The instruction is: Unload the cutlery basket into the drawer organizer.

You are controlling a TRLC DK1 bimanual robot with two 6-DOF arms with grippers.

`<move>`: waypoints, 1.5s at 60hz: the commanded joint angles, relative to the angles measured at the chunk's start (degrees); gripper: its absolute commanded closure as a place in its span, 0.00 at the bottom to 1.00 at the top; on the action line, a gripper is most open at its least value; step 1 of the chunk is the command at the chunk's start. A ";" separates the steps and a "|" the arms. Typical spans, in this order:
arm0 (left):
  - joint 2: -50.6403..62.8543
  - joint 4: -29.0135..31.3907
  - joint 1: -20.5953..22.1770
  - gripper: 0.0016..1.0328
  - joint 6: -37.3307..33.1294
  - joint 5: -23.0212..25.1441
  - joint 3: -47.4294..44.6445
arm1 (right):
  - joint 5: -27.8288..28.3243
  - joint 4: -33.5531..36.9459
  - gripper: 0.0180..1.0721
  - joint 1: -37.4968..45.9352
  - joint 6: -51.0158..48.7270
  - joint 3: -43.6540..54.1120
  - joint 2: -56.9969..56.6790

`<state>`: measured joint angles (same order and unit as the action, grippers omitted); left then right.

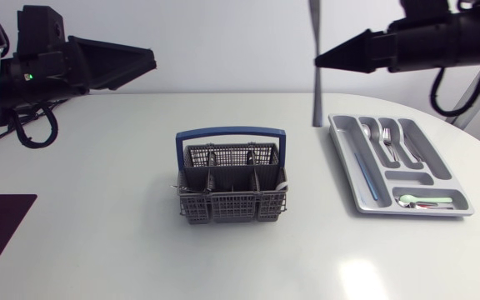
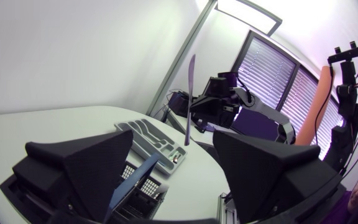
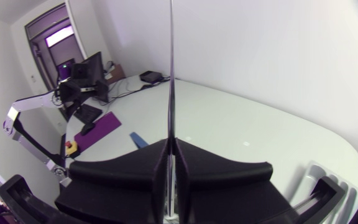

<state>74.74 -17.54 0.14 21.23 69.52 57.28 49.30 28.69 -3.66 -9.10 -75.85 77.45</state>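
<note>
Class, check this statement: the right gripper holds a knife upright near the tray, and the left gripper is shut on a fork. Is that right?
No. The left gripper is open and holds nothing, as the left wrist view shows. The rest stands: the right gripper holds a knife upright near the tray.

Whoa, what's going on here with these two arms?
Two robot arms are moving cutlery from a basket into a tray. The right pincer is shut on a knife and holds it upright above the table, just beside the tray, which already has some spoons and forks in it. The left pincer hangs open and empty over the other side. The basket stands in the middle of the table.
</note>
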 commanded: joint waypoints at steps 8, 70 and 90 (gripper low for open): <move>-0.56 4.62 -1.64 0.13 -4.80 -3.60 1.08 | -0.26 5.68 0.95 17.99 -11.81 -2.54 1.30; -1.53 30.02 12.51 0.14 -36.97 -42.80 -0.76 | -30.93 11.30 0.95 36.53 -20.52 -23.81 39.53; -3.46 30.02 12.69 0.14 -37.14 -43.50 -2.08 | -36.73 9.37 0.95 33.28 -17.79 -27.59 45.42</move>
<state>72.75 12.19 12.47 -14.92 26.44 56.82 14.09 38.96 30.72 -28.49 -100.95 120.92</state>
